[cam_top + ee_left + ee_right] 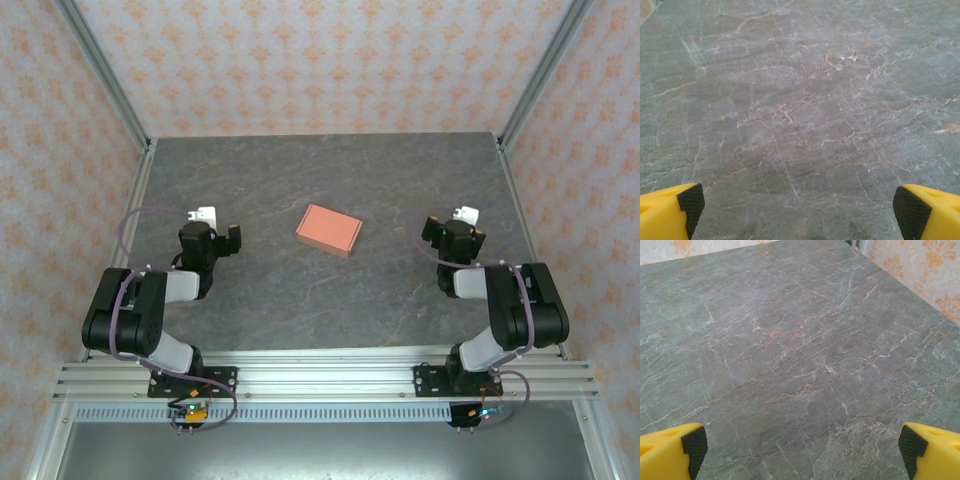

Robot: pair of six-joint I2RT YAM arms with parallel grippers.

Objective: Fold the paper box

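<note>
The paper box [328, 229] is a small salmon-orange rectangular box lying flat on the grey marbled table [300, 180], near its middle, slightly turned. My left gripper [215, 235] rests to the left of the box, well apart from it. My right gripper [455, 233] rests to the box's right, also apart. In the left wrist view the yellow fingers [670, 212] stand wide apart over bare table, so the left gripper [799, 210] is open and empty. The right wrist view shows the same: yellow fingers [672, 450] spread wide, the right gripper [802, 452] open with nothing between them.
Patterned orange-and-white walls [320, 60] with metal corner posts [105, 75] enclose the table on three sides. An aluminium rail [320, 380] carrying both arm bases runs along the near edge. In the right wrist view the wall [920, 270] meets the table at the upper right.
</note>
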